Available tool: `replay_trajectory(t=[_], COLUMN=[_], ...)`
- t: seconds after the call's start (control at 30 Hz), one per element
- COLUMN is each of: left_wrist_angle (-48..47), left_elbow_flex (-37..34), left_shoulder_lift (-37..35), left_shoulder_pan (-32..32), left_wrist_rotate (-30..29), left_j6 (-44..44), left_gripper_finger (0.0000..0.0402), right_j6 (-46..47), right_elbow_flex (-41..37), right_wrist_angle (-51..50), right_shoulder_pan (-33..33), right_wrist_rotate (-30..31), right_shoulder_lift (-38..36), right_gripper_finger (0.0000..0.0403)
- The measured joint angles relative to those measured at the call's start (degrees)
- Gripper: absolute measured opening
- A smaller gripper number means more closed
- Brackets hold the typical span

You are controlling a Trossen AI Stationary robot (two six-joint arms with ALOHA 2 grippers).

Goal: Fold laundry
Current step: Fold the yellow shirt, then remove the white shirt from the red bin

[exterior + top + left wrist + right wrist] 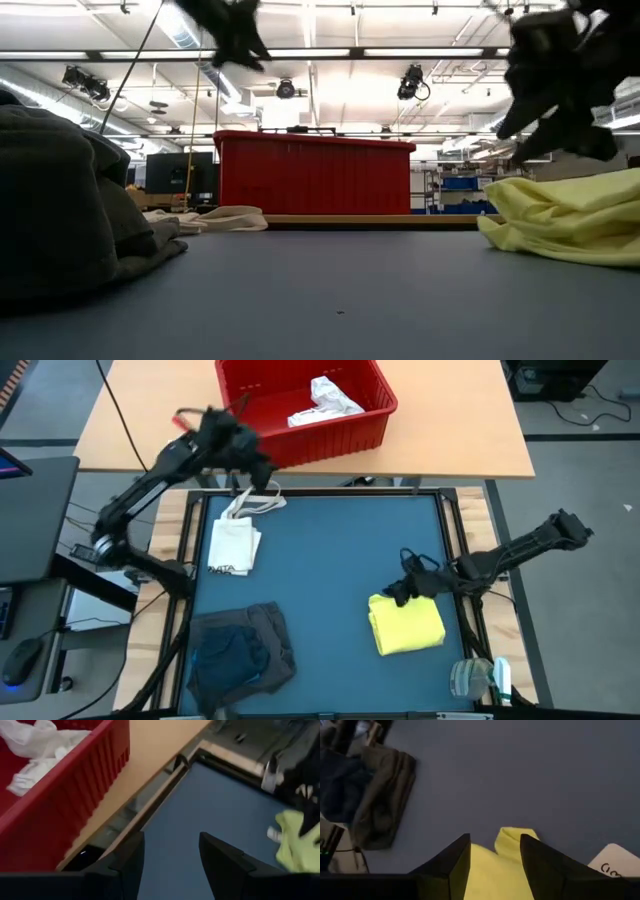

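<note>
Right gripper (495, 865), jaws parted and seemingly empty, hovers at the yellow garment's (407, 624) ten-o'clock corner at the blue mat's (340, 560) four o'clock; left gripper (170, 865), parted and empty, hangs near the red bin (300, 410) at eleven.

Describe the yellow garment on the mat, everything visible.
The yellow garment is soft, pale yellow cloth, folded into a compact, roughly square bundle with layered edges and some wrinkles. It lies flat on the blue mat toward the right side, apart from the grey and blue pile and the cream tote bag. The right gripper is at its far left corner with fingers open; the right wrist view shows the cloth between and below them, not pinched. Whether they touch it is unclear.
</note>
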Motion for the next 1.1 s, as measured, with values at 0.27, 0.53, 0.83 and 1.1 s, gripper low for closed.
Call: replay_trajectory(t=[0.27, 0.53, 0.83, 1.1], left_wrist_angle=[6.3, 13.8, 22.5, 21.5], left_elbow_flex=[-0.2, -0.1, 6.9, 19.1], left_shoulder_lift=[14.7, 18.3, 21.5, 30.3], left_shoulder_pan=[10.8, 13.6, 18.7, 17.8], left_wrist_rotate=[5.2, 6.9, 15.2, 17.2], left_j6=[0.3, 2.6, 3.7, 12.4], left_gripper_finger=[0.0189, 0.0189, 0.0189, 0.0189], right_j6=[-2.2, -2.0, -0.7, 0.9], right_elbow_flex=[-1.1, 0.0, 9.0, 9.3], right_wrist_angle=[-10.1, -11.8, -9.5, -0.6], right_shoulder_pan=[-5.8, -1.4, -2.8, -7.3], right_wrist_rotate=[-21.2, -33.9, -16.0, -12.6], right_shoulder_lift=[3.7, 2.6, -1.8, -2.0], right_gripper_finger=[0.0168, 0.0168, 0.0168, 0.0168])
